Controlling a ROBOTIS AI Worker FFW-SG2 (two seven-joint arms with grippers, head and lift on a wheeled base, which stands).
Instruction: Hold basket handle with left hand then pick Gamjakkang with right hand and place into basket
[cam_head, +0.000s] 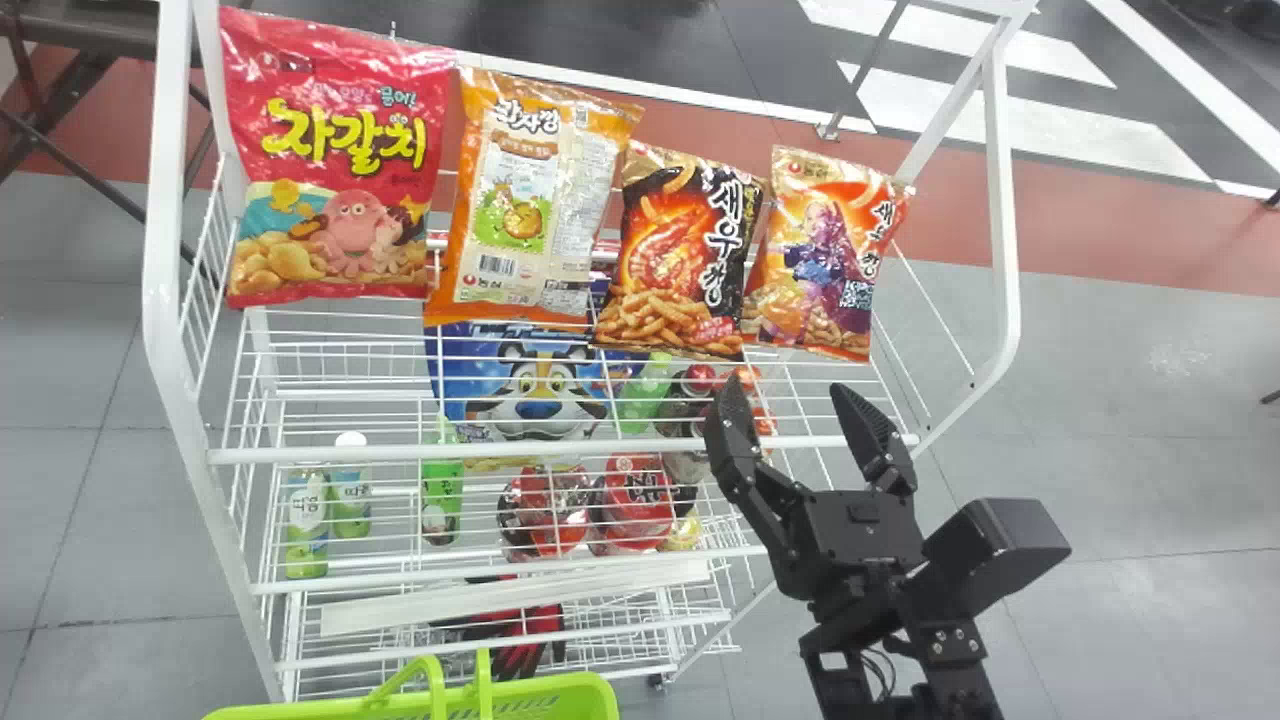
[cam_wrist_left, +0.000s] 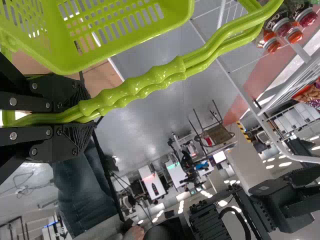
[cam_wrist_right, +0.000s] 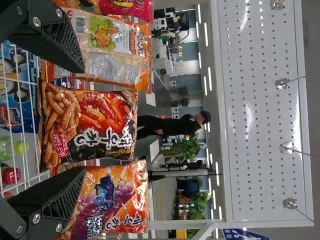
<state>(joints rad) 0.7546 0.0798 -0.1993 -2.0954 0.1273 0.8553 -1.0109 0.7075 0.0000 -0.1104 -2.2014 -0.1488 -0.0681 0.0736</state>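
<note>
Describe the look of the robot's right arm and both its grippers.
The right arm is black, with a boxy housing, silver screws and thin dark cables. The right gripper and left gripper are black too, with textured pads and silver screws.

Basket (cam_head: 585, 690) partly beyond picture edges

Blk arms, silver screws, blk cables.

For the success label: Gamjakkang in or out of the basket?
Out: the Gamjakkang is between the red bag and the black bag on the white rack, away from the basket.
</note>
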